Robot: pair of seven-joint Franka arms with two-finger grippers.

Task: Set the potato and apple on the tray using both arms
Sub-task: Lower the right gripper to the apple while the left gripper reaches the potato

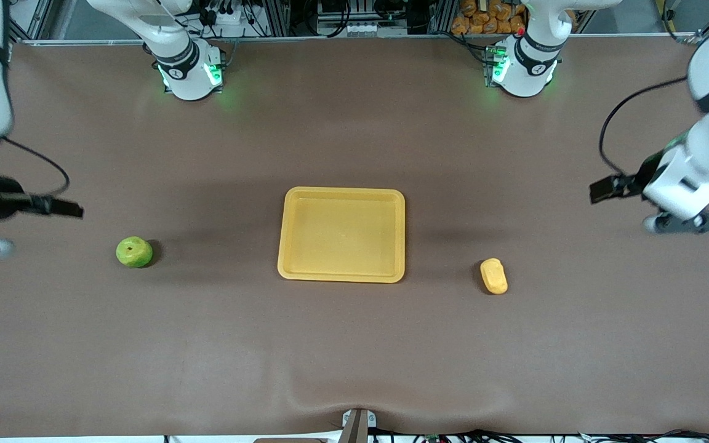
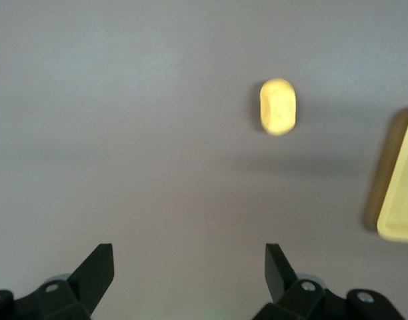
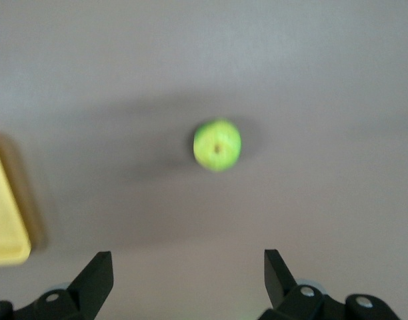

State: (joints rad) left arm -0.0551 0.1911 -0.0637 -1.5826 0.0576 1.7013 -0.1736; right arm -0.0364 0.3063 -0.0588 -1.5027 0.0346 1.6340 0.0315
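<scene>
No part of the task is judged complete. The tray (image 1: 341, 234) is seen at the centre of the front view, flat on the brown table (image 1: 354, 344), and nothing is carried in it.

The apple (image 1: 134, 252) is found at the lower left of that view, toward the right arm's end of the table, well apart from the tray and resting on the table. In the right wrist view it appears near the centre of the frame (image 3: 217, 145), stem dimple upward, with a corner of the tray (image 3: 7, 220) at the frame's left edge.

The potato (image 1: 493, 276) is found at the lower right of the front view, toward the left arm's end, somewhat nearer the front camera than the apple and likewise clear of the tray. It is shown in the upper right of the left wrist view (image 2: 278, 107).

The right gripper (image 3: 189, 267) is held in the air at the left edge of the front view; its jaws are spread wide and nothing is held. The left gripper (image 2: 190, 263) is held aloft at the right edge, jaws equally spread and empty (neither is yet over its item).

Both pick-ups and both placements are judged outstanding.
</scene>
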